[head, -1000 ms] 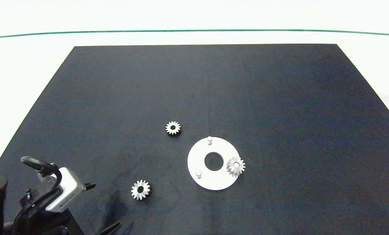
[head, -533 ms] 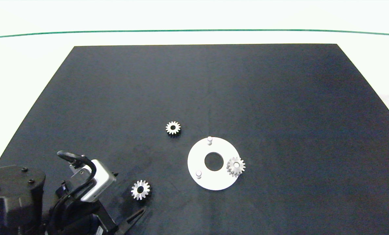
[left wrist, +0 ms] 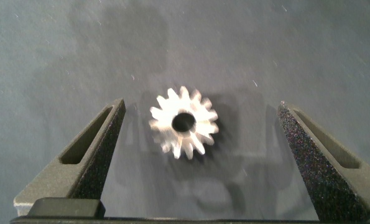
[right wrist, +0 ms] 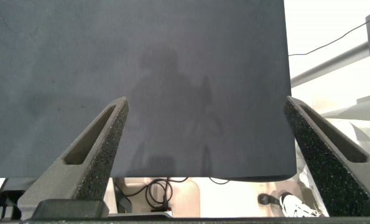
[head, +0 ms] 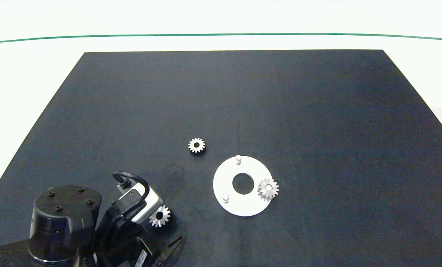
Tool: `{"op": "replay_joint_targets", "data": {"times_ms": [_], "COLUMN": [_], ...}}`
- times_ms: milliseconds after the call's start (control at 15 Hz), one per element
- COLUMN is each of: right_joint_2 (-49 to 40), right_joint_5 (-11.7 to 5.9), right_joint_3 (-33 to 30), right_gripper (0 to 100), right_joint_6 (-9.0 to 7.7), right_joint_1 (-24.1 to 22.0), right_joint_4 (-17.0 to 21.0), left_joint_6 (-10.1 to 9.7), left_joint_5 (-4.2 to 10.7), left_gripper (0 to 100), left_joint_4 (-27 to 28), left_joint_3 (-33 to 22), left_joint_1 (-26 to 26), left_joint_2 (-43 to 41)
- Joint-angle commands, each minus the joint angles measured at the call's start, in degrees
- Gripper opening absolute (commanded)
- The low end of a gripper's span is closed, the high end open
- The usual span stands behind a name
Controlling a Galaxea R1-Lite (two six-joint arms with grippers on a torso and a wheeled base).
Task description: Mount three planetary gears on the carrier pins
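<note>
Over the preceding second the left arm advanced from the near left corner of the black mat (head: 94, 111) until its wrist overhung the nearest loose gear (head: 160, 216); nothing else on the mat shifted. We found the left gripper (left wrist: 200, 118) spread wide, one grey finger (left wrist: 101, 146) on either side of that gear (left wrist: 185, 122) and neither touching it. This gear lay flat, bore upward, almost midway between the fingers, a little nearer one of them and slightly short of the tips. We judged that the coming move turned on this: a straight descent and closure across the teeth, with at most a slight advance. Further right, a second loose gear (head: 196, 145) lay flat on the mat, beyond and to the left of the white carrier disc (head: 230, 174). Two carrier pins stood bare, the far pin (head: 238, 159) and the near-left pin (head: 225, 197); the third carried a seated gear (head: 268, 189) at the disc's right edge. The right gripper (right wrist: 203, 130), likewise wide and empty, hung over the mat's edge, outside the head view, so the left arm was clearly the nearer.
</note>
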Motion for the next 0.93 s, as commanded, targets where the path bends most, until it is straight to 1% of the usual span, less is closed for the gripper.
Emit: {"op": "replay_joint_targets", "data": {"times_ms": [67,533,933], "right_joint_2": [0.02,-0.41,-0.77], "right_joint_5": [-0.15,-0.24,-0.24], "right_joint_3": [0.0,0.09,0.09], "right_gripper": [100,100,100], "right_joint_6": [-0.01,-0.1,-0.1], "right_joint_1": [0.77,0.94,0.94], "right_joint_4": [0.23,0.31,0.4], "left_joint_6": [0.06,0.24,0.24], "left_joint_5": [0.12,0.12,0.12], "left_gripper": [95,82,70], "left_joint_4": [-0.41,-0.58,-0.67], "left_joint_3": [0.04,0.56,0.48], "left_joint_1": [-0.08,1.32,1.32], "left_joint_2": [1.79,1.26,1.35]}}
